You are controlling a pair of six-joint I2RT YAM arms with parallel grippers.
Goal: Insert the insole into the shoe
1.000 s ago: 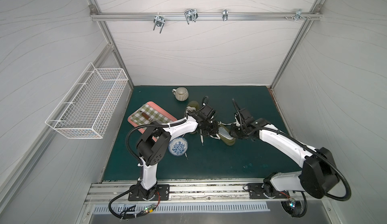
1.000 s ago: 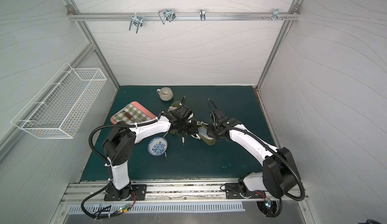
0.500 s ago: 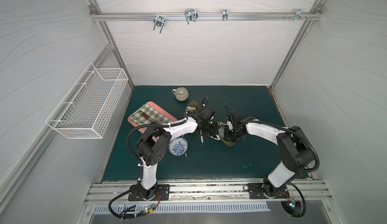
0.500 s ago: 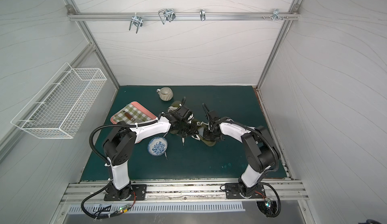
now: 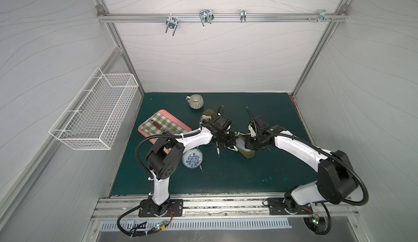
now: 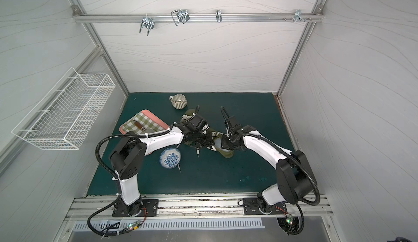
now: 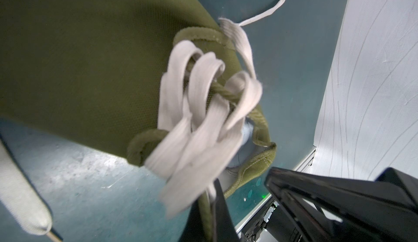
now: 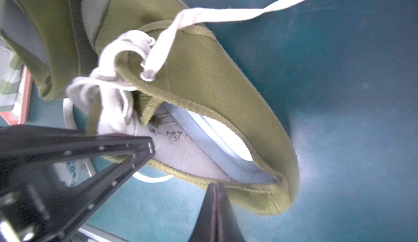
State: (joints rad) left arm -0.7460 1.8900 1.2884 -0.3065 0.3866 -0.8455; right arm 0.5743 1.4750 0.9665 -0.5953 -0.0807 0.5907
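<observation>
While our left tool [image 7: 211, 199] pinches the olive shoe [image 5: 248, 156] beside its laces [image 7: 199, 116], near the table's [image 5: 226, 179] middle, our right tool [image 8: 216, 186] is pressed together against its heel rim; the pale insole [image 8: 228, 145] lies inside.

We see an olive-green shoe [image 8: 203, 71] with off-white laces [image 7: 192, 121] and a pale blue insole [image 8: 203, 127] (its middle looks white). The mat [image 5: 226, 179] is dark teal. The bowl [image 5: 192, 159] has a blue-on-white pattern, the mug [image 5: 196, 101] grey-and-cream stripes, and the cloth [image 5: 167, 122] green-and-white checks on a pink tray [image 5: 141, 129].
</observation>
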